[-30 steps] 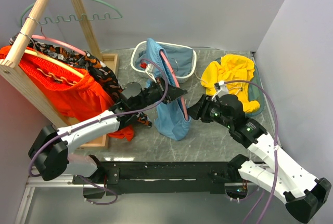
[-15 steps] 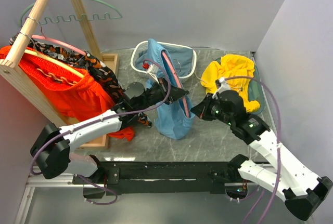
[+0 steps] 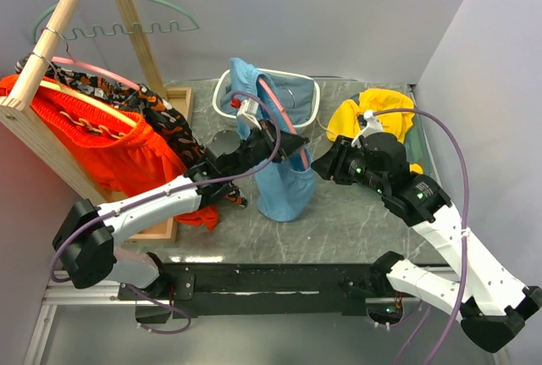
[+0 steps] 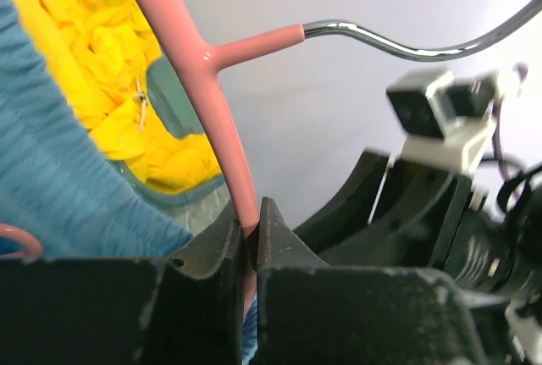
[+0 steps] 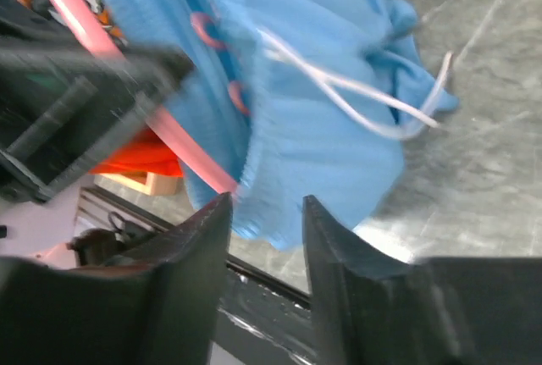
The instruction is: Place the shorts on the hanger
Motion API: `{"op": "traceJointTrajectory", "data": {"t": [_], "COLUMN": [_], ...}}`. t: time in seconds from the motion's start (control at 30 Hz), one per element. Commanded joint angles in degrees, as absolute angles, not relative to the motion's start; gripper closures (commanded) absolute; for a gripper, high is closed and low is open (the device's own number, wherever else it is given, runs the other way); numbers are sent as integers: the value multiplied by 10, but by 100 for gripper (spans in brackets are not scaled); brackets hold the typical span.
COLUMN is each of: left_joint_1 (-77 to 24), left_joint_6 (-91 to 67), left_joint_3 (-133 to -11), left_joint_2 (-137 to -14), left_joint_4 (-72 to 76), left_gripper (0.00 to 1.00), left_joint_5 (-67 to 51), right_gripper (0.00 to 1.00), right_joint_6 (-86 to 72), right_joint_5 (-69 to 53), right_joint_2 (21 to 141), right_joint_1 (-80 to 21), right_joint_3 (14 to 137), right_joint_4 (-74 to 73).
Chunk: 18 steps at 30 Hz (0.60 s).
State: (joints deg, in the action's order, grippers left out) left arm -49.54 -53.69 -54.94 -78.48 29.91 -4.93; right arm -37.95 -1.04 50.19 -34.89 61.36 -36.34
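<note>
While left end effector [image 4: 251, 231] clamps hanger [image 4: 227, 136], shorts [image 3: 284, 187] hang over table [image 3: 356, 223].

the shorts [image 3: 284, 187] are soft matt blue cloth with a fine ribbed knit; the hanger [image 4: 222, 119] is smooth glossy pink, its hook [image 4: 398, 43] shiny bare metal; the table [image 3: 356, 225] looks like veined grey stone, the rack [image 3: 59, 22] raw wood

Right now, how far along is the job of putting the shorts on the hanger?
Done, apparently: the shorts hang over the pink hanger, its wavy bar visible at the waistband. In hand: the left jaws clamp the hanger's arm, holding it up. Left: perhaps a final tidy; the right jaws stand open beside the fabric, holding nothing.
</note>
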Motion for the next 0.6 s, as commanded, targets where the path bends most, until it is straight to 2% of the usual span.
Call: {"op": "traceJointTrajectory", "data": {"t": [0.0,0.2,0.4,0.57], "left_joint_1": [-496,-497,-498,-501], "left_joint_6": [-561,-601,-627,-636], "left_joint_3": [-620,-665,-727,-762], "left_joint_2": [-758,-762,-780,-787], "left_joint_4": [291,229,186,161], "left_gripper": [99,99,99,99], "left_joint_5": [30,88,110,124], "right_gripper": [44,32,30,29], "right_joint_6": [-338,-268,-196,-132], "right_joint_5": [19,23,42,117], "right_joint_2": [483,425,424,458], "right_joint_1": [-351,-360,-388,-467], "right_joint_3": [636,624,582,594], "right_joint_4": [-351,-315,-251,-219]}}
